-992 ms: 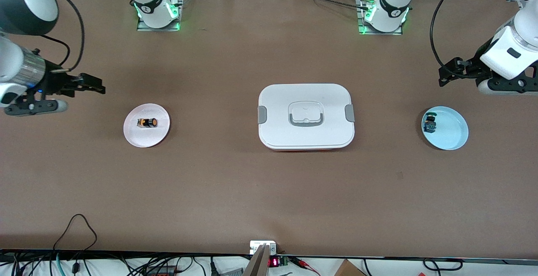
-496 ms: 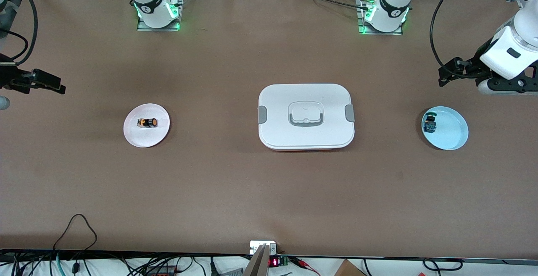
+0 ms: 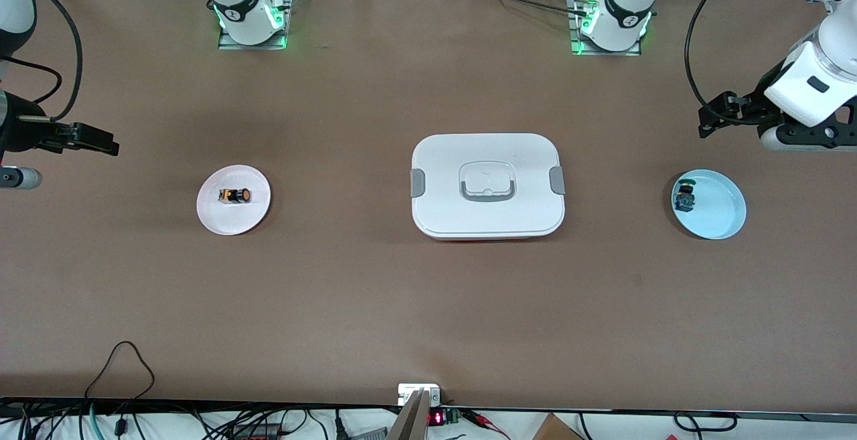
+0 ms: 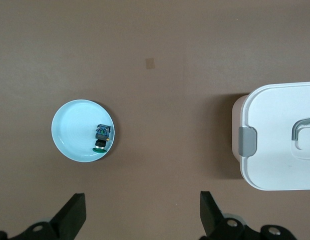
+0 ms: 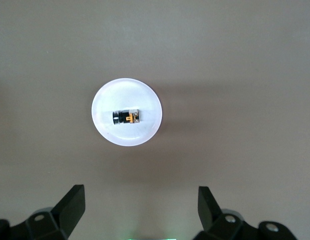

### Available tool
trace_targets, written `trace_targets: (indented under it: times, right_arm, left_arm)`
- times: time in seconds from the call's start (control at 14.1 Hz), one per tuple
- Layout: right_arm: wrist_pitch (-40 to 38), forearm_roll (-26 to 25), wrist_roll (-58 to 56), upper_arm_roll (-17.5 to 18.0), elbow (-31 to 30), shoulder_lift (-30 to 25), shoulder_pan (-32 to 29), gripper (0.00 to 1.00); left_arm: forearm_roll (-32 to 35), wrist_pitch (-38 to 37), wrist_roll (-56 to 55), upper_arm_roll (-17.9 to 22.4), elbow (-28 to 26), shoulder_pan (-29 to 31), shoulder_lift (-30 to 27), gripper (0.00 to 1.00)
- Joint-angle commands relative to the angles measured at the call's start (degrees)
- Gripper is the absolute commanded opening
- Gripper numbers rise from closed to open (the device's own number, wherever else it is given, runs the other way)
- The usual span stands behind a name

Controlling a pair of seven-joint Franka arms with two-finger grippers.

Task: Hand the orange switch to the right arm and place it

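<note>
Currently, your orange switch (image 3: 235, 195) lies unheld on its pink plate (image 3: 214, 219); left gripper (image 4: 142, 216) and right gripper (image 5: 139, 210) hover spread, empty.

right tool (image 3: 13, 159): cut off at frame edge | lunch box (image 4: 280, 135): wholly shown

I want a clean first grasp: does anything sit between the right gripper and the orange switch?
Nothing visible does. The orange switch lies alone on the white plate, and the open right gripper hangs above it.
</note>
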Motion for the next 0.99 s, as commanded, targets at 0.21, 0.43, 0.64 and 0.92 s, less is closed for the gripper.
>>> trace_targets:
  times: [0.21, 0.43, 0.64, 0.92]
  right_arm:
    - [12.47, -0.18, -0.06, 1.19, -16.80, -10.62, -1.09, 1.00]
    - [13.21, -0.18, -1.12, 1.19, -18.40, -12.74, -1.09, 1.00]
    - [11.26, 0.00, -1.11, 1.10, -16.82, -12.92, -1.18, 1.00]
    - [10.04, -0.18, -0.33, 1.71, -15.94, -13.62, -0.83, 1.00]
  left_arm:
    - [-0.75, -0.05, -0.50, -0.31, -0.02, 0.25, -0.80, 1.00]
    - [-0.75, -0.05, -0.50, -0.31, -0.02, 0.25, -0.80, 1.00]
    - [-0.75, -0.14, -0.58, -0.31, -0.02, 0.25, -0.80, 1.00]
    - [-0.75, -0.14, -0.50, -0.31, -0.02, 0.25, -0.89, 1.00]
